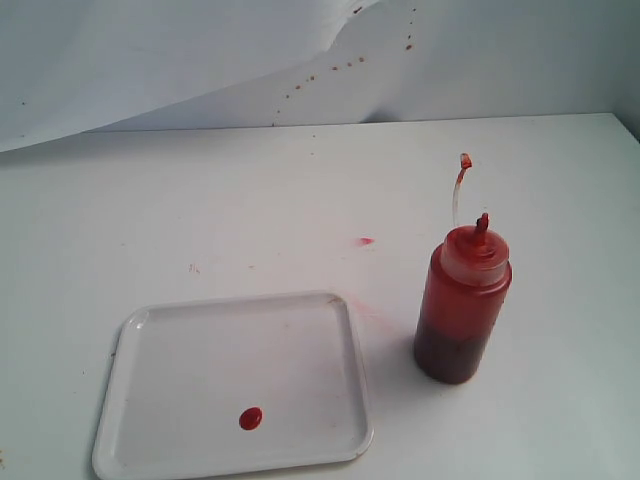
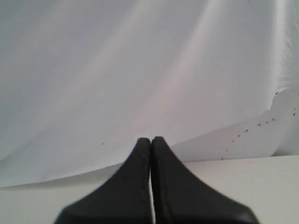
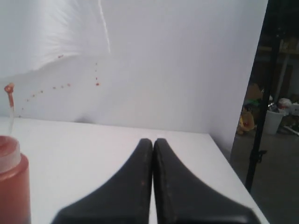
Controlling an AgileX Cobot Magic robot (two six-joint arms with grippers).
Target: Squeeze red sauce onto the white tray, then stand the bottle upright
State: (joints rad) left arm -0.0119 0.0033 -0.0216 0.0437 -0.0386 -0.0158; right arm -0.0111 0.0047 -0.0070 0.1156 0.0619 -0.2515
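1. From the exterior view I see the bottle (image 1: 462, 310) standing upright on the white table (image 1: 200, 220), base down, with its long axis vertical.
2. Its whitish domed cap is on top, and the red-stained nozzle (image 1: 482, 223) points upward with a slight lean.
3. The tether rises above the cap and carries the tip cap (image 1: 465, 160) at its upper end, clear of the nozzle.
4. The bottle sits to the right of the white tray (image 1: 135, 330), near its right rim but not touching it.
5. The tray lies flat at the lower left of the exterior view, with its longer sides running across the view.
6. The red sauce (image 1: 250, 418) is a small round blob inside the tray, near the front rim and roughly mid-width.
7. A small reddish smear (image 1: 366, 241) marks the table behind the tray's right corner.
8. My left gripper (image 2: 151, 140) has its fingers pressed together on nothing, facing the white backdrop (image 2: 117, 70).
9. My right gripper (image 3: 153, 141) is likewise closed and empty; its wrist view shows the bottle off to one side, apart from the fingers.
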